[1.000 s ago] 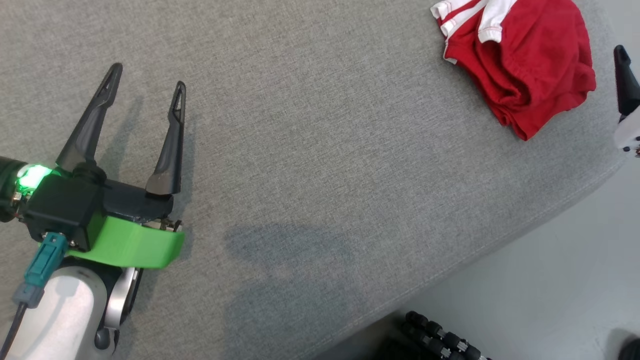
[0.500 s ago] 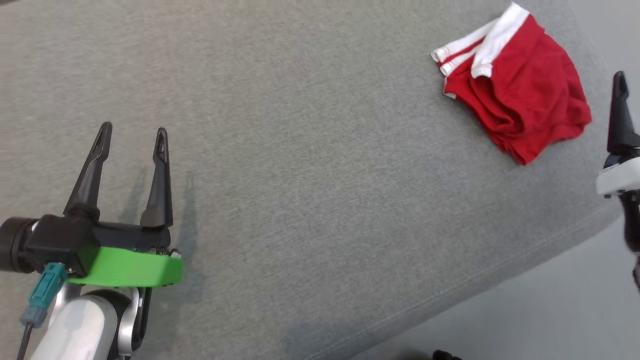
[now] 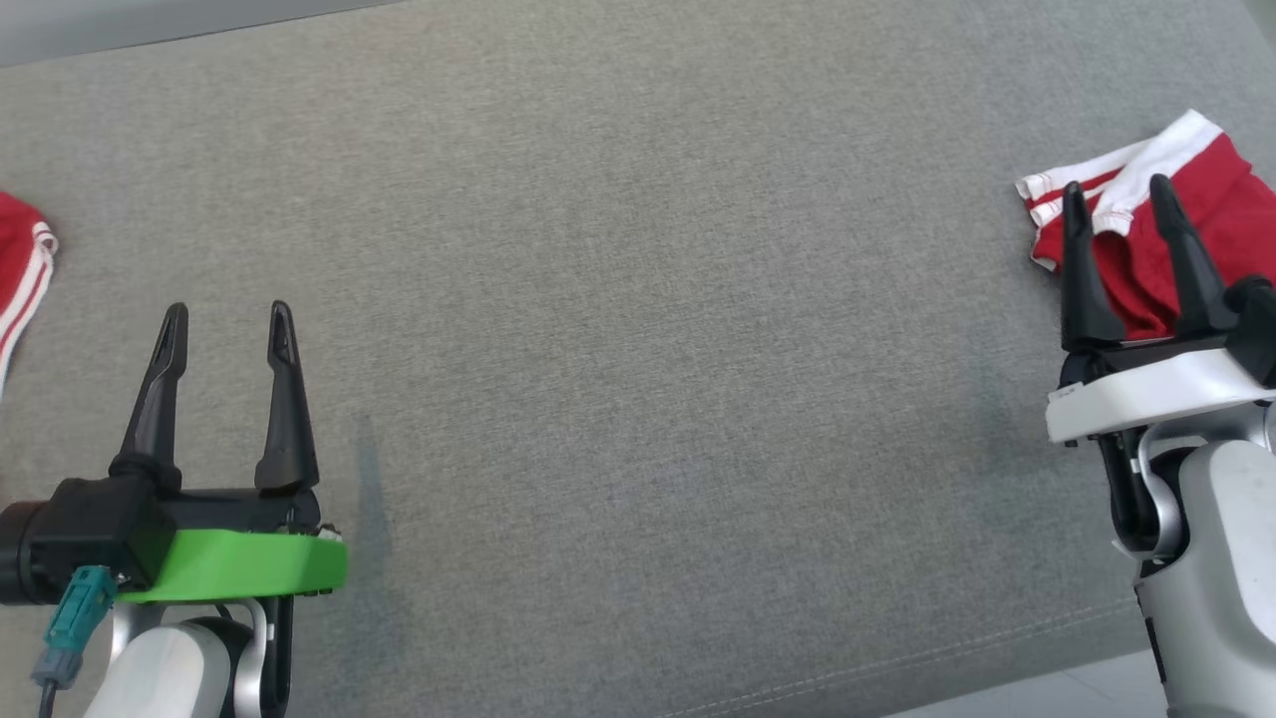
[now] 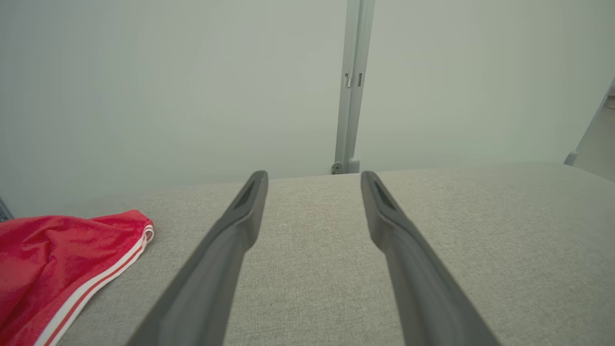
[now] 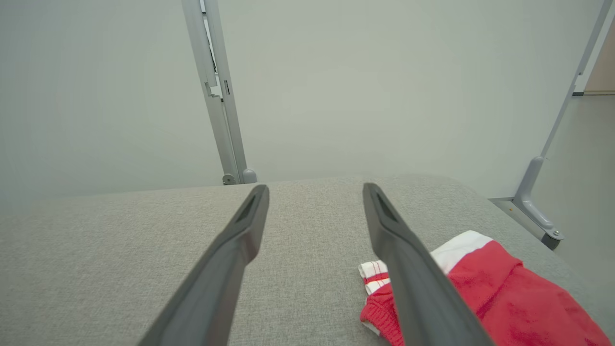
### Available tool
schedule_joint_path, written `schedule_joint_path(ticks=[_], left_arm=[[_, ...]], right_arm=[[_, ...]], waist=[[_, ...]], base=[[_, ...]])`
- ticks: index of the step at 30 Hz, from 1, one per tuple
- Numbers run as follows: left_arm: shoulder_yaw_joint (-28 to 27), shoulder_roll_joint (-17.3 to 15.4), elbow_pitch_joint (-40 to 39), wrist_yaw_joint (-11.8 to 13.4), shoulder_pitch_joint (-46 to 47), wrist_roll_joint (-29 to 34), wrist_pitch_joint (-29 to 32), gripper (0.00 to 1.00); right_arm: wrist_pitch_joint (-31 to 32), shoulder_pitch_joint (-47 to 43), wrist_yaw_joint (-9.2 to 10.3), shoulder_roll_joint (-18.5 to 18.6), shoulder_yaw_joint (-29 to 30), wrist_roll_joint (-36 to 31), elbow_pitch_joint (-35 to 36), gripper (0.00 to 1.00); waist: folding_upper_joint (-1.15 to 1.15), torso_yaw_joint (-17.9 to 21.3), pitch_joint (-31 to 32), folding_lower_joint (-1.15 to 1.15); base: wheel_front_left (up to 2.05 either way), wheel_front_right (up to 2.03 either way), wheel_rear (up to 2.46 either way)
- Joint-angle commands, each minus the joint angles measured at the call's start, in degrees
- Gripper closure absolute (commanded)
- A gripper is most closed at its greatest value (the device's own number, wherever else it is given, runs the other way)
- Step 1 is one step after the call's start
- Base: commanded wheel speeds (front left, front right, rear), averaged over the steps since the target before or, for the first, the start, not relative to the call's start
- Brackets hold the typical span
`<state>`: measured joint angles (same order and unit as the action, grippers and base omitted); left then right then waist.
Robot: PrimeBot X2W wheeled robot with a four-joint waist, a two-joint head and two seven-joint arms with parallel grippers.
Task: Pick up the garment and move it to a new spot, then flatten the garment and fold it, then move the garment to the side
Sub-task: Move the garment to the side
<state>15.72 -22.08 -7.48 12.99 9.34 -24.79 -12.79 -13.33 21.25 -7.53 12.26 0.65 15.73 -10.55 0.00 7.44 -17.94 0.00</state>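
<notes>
Left hand [image 3: 228, 311] and right hand [image 3: 1116, 187], both released with fingers spread and empty, over the grey fabric worktop [image 3: 638, 299]. Folded red garment [image 3: 1221, 189] with a white band lies near the worktop's right edge, partly behind the right hand's fingers. A second red garment [image 3: 18, 249], white-striped, lies at the far left.

1. Setting: a robotics test booth or lab, not a home.
2. Far side: plain pale partition panels [image 4: 144, 72] joined by a grey metal post [image 4: 353, 96]. A slanted metal brace [image 5: 531, 185] with a bolted foot stands far right.
3. Work surface: grey fabric-covered tabletop [image 3: 638, 299] with a seamed near edge. Smooth grey floor [image 5: 588, 182] to the right.
</notes>
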Motion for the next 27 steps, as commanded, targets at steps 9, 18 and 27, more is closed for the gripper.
schedule_joint_path(ticks=[9, 18, 27], left_arm=[[-0.01, 0.59, 2.05, -0.24, -3.55, -0.71, -1.27, 0.0], [1.6, 0.01, 2.9, -0.56, -7.78, -1.46, -0.13, 0.0], [2.13, -0.91, 2.33, -0.1, -10.47, -1.81, 1.06, 0.0]], right_arm=[[2.33, -5.18, 0.08, -2.14, -1.93, -1.86, 2.76, 0.0], [4.72, -12.02, 0.08, -3.4, -2.03, -1.83, 5.51, 0.0], [6.73, -17.33, 0.08, -4.32, -0.57, -2.63, 9.06, 0.0]], waist=[[0.0, -5.44, 7.12, 0.0], [0.0, -5.48, 12.33, 0.0], [0.0, -5.47, 14.64, 0.0]], base=[[0.0, 0.0, 0.0], [0.0, 0.0, 0.0], [0.0, 0.0, 0.0]])
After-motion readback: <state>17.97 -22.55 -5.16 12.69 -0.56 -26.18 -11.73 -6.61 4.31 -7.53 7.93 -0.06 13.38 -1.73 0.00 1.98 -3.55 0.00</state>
